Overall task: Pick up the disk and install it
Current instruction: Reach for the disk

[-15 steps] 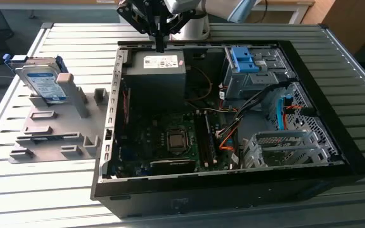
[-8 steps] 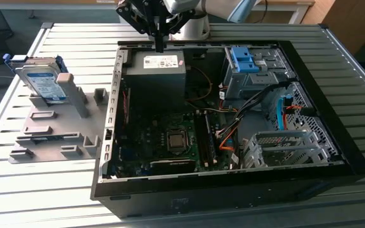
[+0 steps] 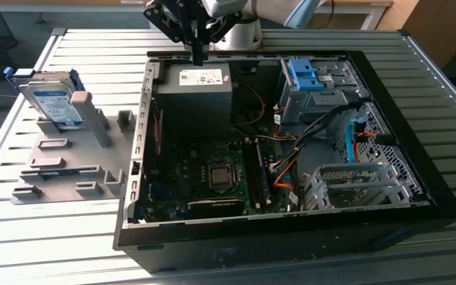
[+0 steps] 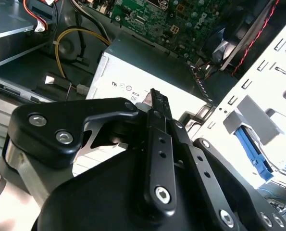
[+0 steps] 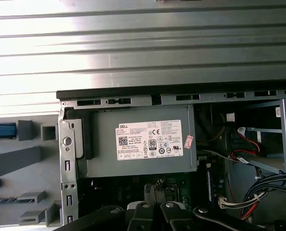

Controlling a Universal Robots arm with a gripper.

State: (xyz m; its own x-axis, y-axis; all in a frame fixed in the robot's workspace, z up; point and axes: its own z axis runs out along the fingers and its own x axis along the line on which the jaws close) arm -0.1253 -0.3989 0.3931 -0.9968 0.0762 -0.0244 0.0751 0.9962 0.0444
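Silver-grey rectangular disk (image 3: 50,102), white-and-blue labelled with blue side rails, stands propped on edge in the grey plastic rack (image 3: 69,173), long side rising from its slot. It sits outside the open black computer case (image 3: 291,252), on the exterior view's left. The black gripper (image 3: 199,58) hangs over the grey power supply box (image 3: 192,101), fingers pressed together and holding nothing. The disk is well apart from it, toward that left.

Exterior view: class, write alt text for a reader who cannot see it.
The robot's hand, shut and empty, hangs over the power supply at the far edge of an open computer case on a metal table. At the exterior view's left, the disk stands on edge in a grey holder.
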